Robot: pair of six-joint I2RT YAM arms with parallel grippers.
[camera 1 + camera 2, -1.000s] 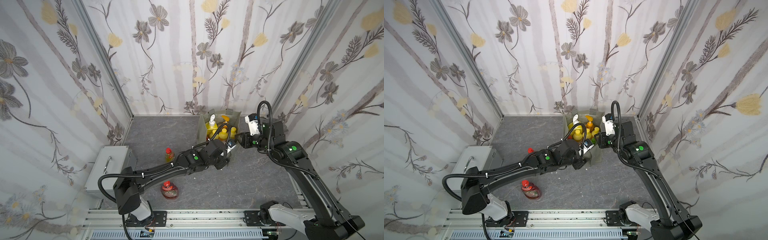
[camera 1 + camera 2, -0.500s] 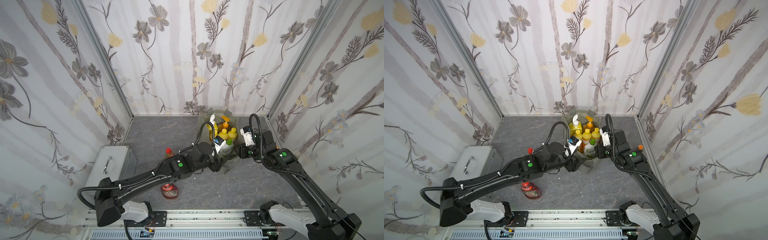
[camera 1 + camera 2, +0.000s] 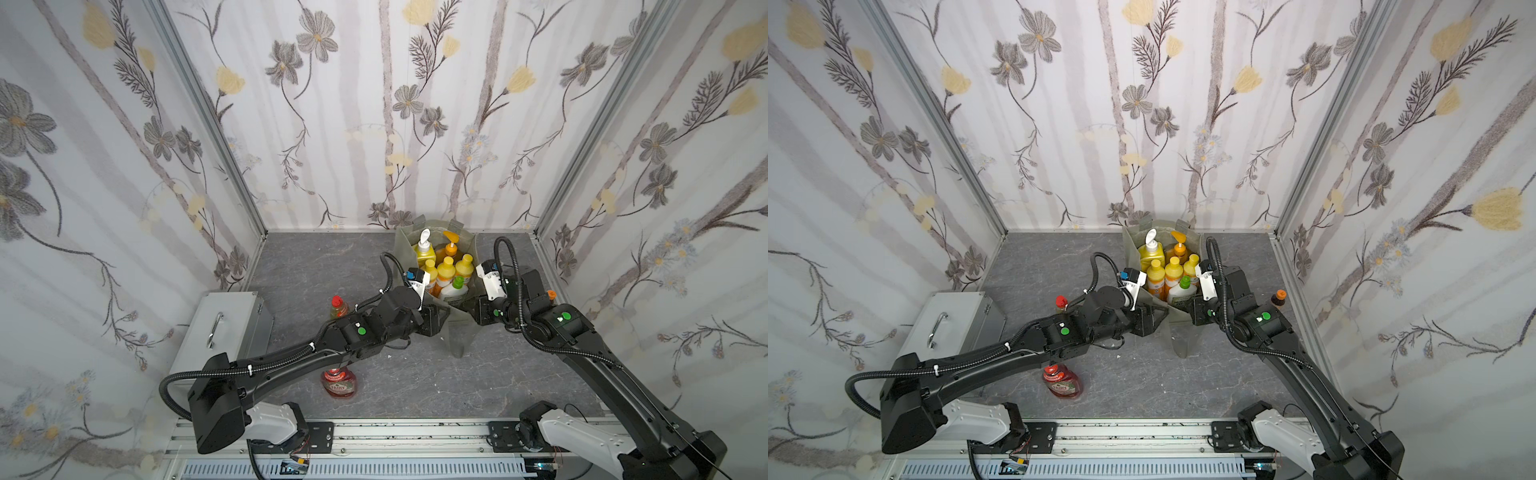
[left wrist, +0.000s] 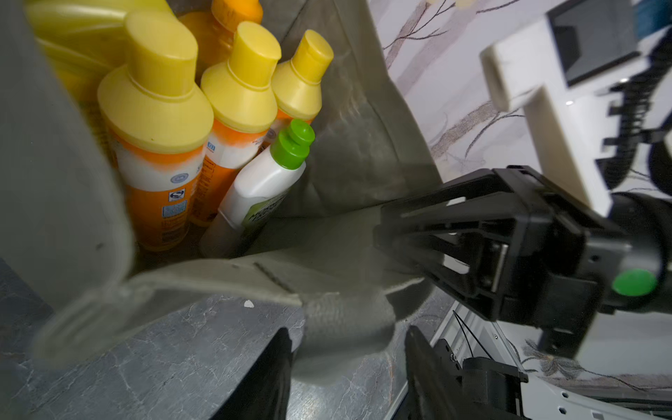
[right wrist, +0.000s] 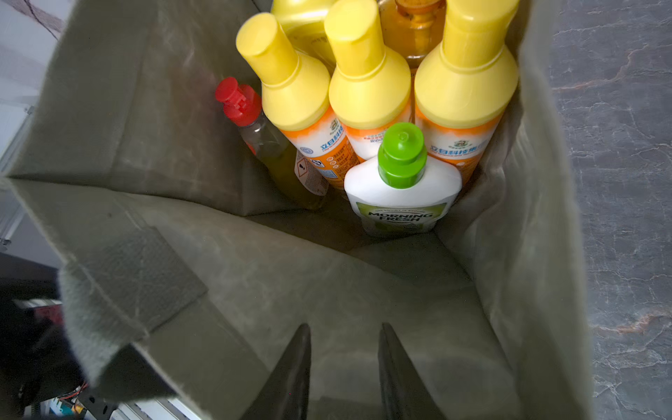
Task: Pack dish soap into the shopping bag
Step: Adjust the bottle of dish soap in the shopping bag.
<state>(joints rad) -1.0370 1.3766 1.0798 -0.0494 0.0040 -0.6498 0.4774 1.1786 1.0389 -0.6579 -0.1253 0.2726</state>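
Note:
The grey-green shopping bag [image 3: 457, 328] stands at the back wall. It holds several dish soap bottles: two pump bottles [image 3: 424, 249], yellow-capped orange ones [image 5: 367, 83], a white green-capped one [image 5: 400, 182] and a red-capped one [image 5: 251, 120]. My left gripper [image 4: 349, 331] is at the bag's front, open, with a strap of the bag [image 4: 345, 320] between its fingers. My right gripper [image 5: 345, 327] is at the front right corner, open at the bag's rim. A red-capped yellow-green bottle [image 3: 338, 306] stands on the floor. A red bottle [image 3: 340, 383] lies under my left arm.
A grey metal box with a handle [image 3: 226, 328] sits at the left wall. A small orange-capped bottle [image 3: 551, 295] stands by the right wall behind my right arm. The bag's front strap [image 3: 457, 345] hangs down to the grey floor [image 3: 415, 386].
Both grippers have come down to the bag's front rim. The left jaws have narrowed around the strap. The bag's front now sags forward.

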